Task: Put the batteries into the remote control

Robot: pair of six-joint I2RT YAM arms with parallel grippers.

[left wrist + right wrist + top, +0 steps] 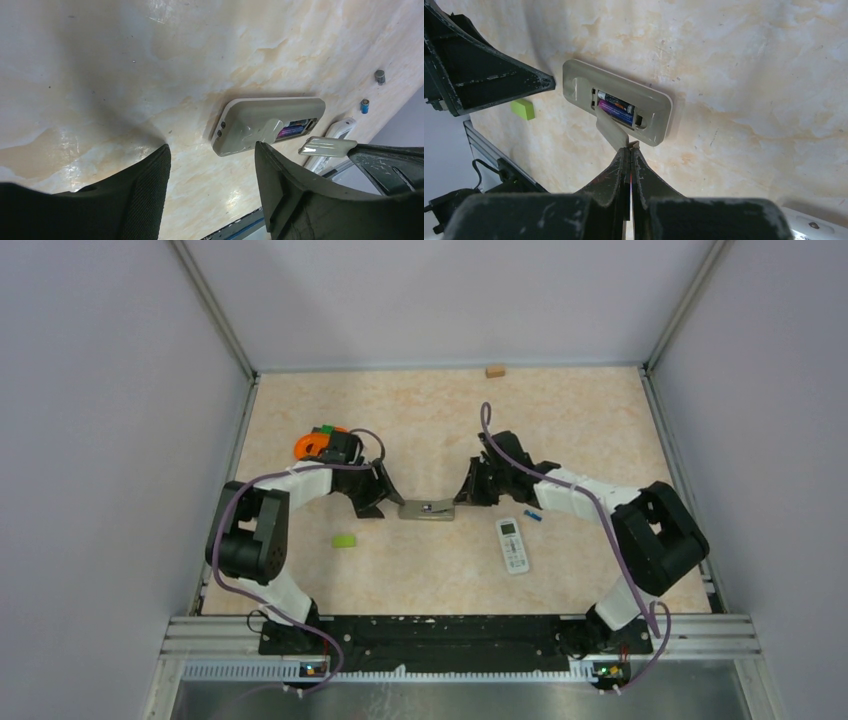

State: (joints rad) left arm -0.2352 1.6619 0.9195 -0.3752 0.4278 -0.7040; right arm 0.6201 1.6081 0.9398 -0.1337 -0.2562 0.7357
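The flat grey remote control lies face down in the middle of the pale stone-look desk, with its back open. Two small batteries, one purple and one dark, sit side by side in the slot. The right gripper is squeezed tight on the end of the thin grey battery cover. It holds the cover tilted over the slot, likely to close it. The left gripper is wide apart and holds nothing. It sits near the remote's other end, maybe to stop it sliding. A small blue spare battery lies well apart.
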